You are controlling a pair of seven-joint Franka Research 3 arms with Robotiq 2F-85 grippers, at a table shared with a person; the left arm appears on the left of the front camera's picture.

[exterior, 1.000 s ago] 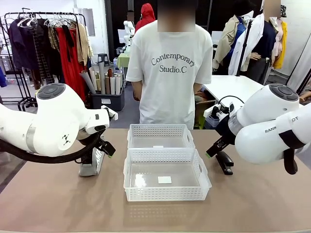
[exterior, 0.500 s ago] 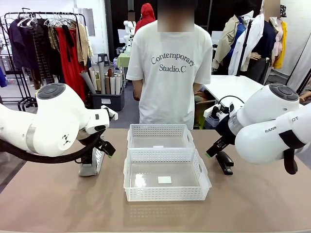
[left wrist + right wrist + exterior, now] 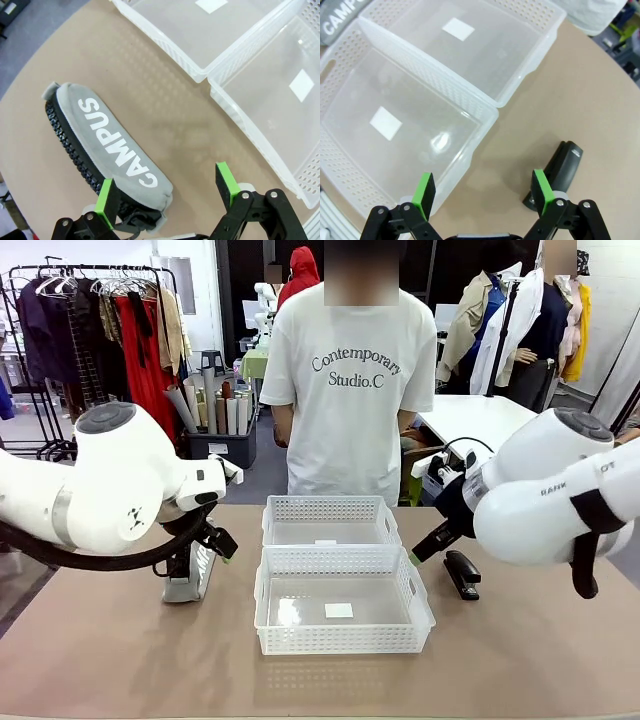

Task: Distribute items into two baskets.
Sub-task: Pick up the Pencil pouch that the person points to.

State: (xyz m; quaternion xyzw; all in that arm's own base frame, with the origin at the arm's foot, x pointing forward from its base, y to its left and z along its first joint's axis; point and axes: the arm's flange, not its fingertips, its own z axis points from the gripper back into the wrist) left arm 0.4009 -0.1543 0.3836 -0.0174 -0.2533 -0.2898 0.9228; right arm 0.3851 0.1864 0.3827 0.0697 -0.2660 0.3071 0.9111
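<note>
**Right arm swings in toward the baskets; nothing lifted yet**

The right arm has just shifted toward the near basket (image 3: 340, 638), bringing the right gripper (image 3: 425, 543) closer to that basket's right-hand wall. Its jaws stand wide with nothing between them. In the right wrist view the black stapler (image 3: 560, 172) lies on the surface (image 3: 120, 650) just right of the near basket. It sits beyond one finger rather than centred in the gap, and the arm is moving away from it, not grasping.

The left gripper (image 3: 167, 182) is also wide and empty. It hangs over the grey CAMPUS pouch (image 3: 107, 142), which lies on the surface left of the near basket. The pouch's nearer end reaches in beside one finger, ungripped.

The near basket and the far basket (image 3: 330, 508), which touches it from behind, hold neither item; each shows a white label on its bottom. The distribution has therefore not begun, and both items wait outside. The person (image 3: 345, 390) stands beyond the near basket, past the far one, taking no part.

Compared with half a second earlier, the right arm's bulk sits further toward the near basket and the stapler shows more fully. The left arm has edged only slightly. Pouch, stapler and both baskets lie where they did, and both sets of jaws are as wide as before.
</note>
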